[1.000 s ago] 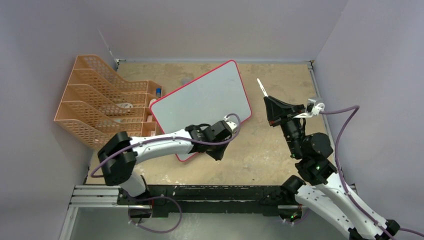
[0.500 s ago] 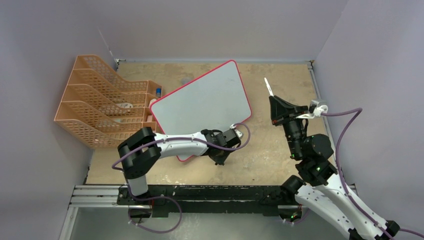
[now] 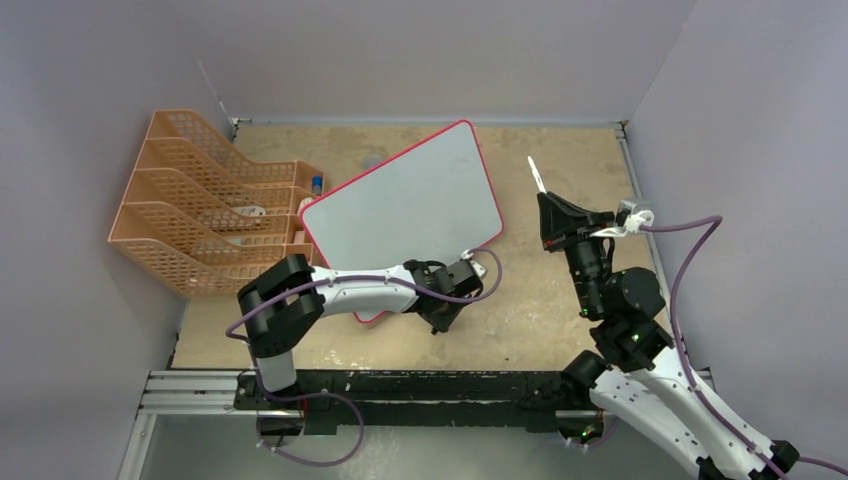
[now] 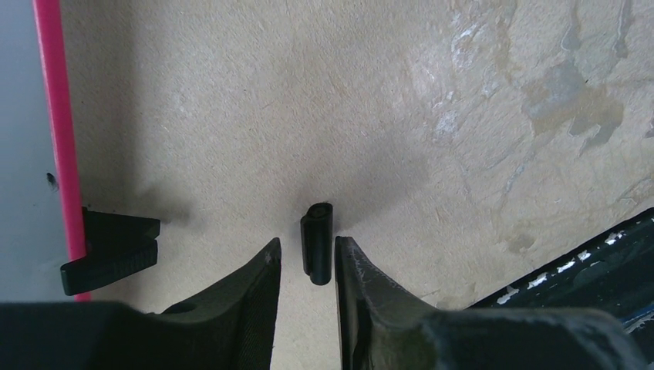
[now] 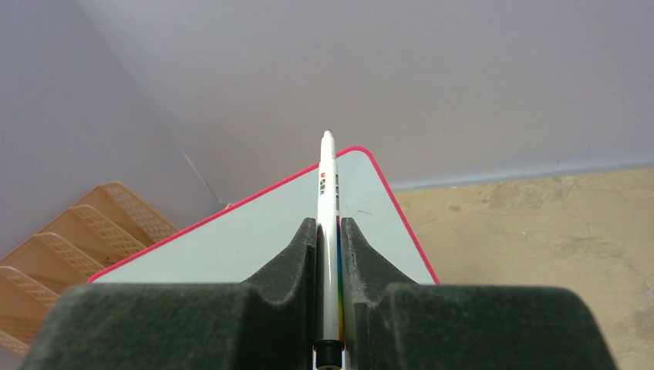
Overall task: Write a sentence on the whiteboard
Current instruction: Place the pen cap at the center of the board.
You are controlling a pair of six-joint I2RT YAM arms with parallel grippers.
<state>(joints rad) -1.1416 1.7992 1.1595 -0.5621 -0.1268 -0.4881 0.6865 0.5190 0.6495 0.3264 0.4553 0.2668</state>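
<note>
The whiteboard (image 3: 405, 205), pale with a red-pink frame, lies tilted on the table; its face looks plain and the sentence is out of view. My right gripper (image 3: 545, 203) is raised to the right of the board, shut on a white marker (image 5: 328, 177) that points up and away. My left gripper (image 4: 307, 240) hangs low over the table just off the board's near right edge (image 4: 58, 116). Its jaws stand a little apart, with a small black cap (image 4: 318, 231) lying between the fingertips, close against the right finger and clear of the left one.
An orange mesh file rack (image 3: 200, 200) stands left of the board, with small items in its front slots. A black foot (image 4: 108, 250) of the board juts out beside my left gripper. The black rail (image 4: 609, 254) of the near table edge lies just to the right.
My left arm has come down low over the table, and its jaws have parted slightly around the cap. The right gripper shifted a little right with the marker.
</note>
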